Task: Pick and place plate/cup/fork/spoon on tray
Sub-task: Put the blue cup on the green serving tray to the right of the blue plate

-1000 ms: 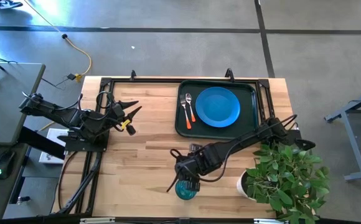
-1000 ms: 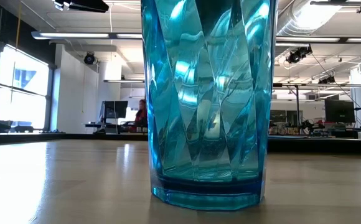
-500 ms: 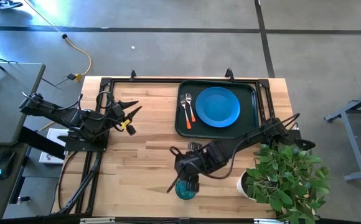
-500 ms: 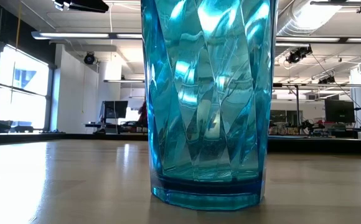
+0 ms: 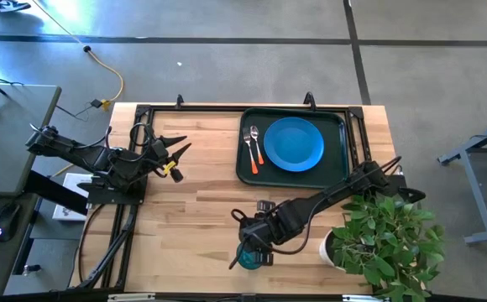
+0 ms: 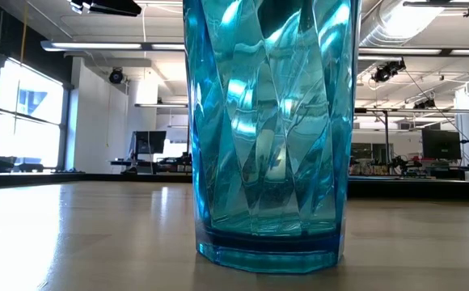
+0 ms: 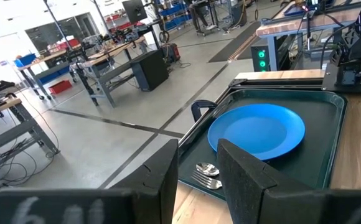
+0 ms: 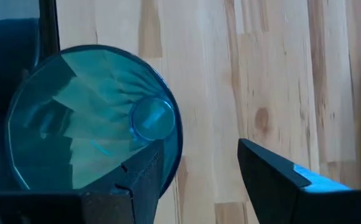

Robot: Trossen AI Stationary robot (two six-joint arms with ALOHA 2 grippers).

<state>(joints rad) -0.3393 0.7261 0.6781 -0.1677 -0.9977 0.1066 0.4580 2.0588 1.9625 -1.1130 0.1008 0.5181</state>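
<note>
The see-through teal cup [image 5: 248, 257] stands upright on the wood table by the near edge and fills the low view [image 6: 271, 137]. My right gripper [image 8: 199, 168] is open above it, pointing down. One finger [image 8: 140, 180] stands over the cup's mouth just inside the rim [image 8: 175, 140], and the other [image 8: 274, 177] stands outside over the table. The blue plate [image 5: 294, 143], fork [image 5: 247, 144] and spoon [image 5: 256, 144] lie in the dark tray [image 5: 336, 117] at the far right. My left gripper [image 5: 179, 149] waits open at the table's left.
A white pot [image 5: 334, 248] with a leafy green plant [image 5: 390, 239] stands at the near right, close to my right arm. Bare wood lies between the cup and the tray. The table's near edge is just beyond the cup.
My right gripper has moved a little toward the table's near edge and over the cup. The cup has stayed in place.
</note>
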